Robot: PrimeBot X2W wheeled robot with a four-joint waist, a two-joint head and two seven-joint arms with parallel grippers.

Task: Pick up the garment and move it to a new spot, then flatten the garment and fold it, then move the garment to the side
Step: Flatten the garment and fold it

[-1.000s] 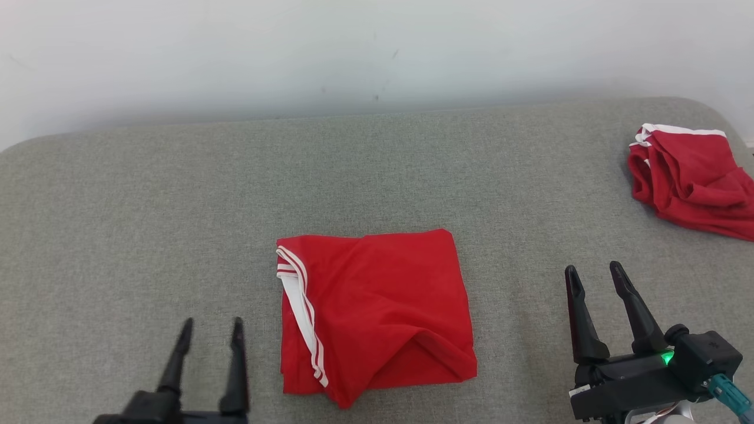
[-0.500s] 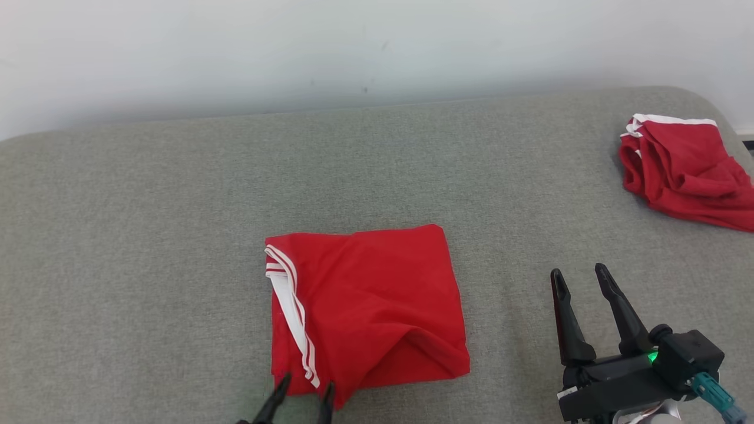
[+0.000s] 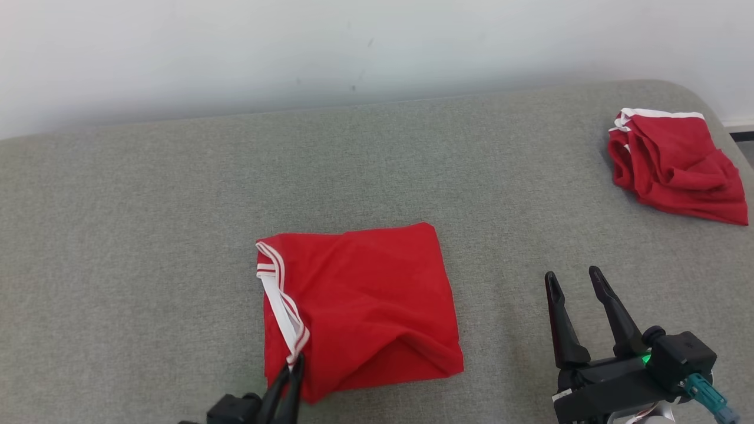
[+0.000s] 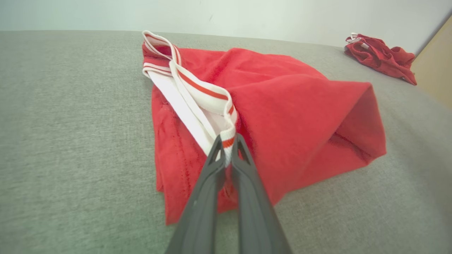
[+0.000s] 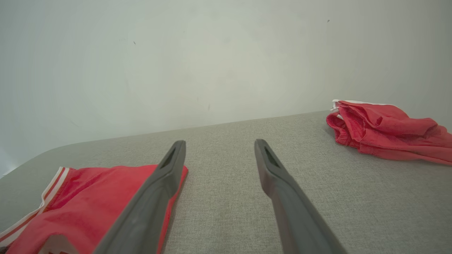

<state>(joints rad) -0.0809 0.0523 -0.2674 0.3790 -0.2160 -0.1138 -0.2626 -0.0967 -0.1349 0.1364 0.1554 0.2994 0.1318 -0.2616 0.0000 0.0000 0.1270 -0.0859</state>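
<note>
The garment (image 3: pixel 365 294) is soft red cloth folded into a rough square with a white striped edge (image 4: pixel 197 88). It lies in the middle of the nubby grey surface (image 3: pixel 147 235), the left gripper (image 3: pixel 294 360) pinched tight on its striped edge, the right gripper (image 3: pixel 572 272) spread wide and holding nothing off to its right. Another crumpled red heap (image 3: pixel 671 168) sits far back by the plain white wall (image 3: pixel 353 47).
</note>
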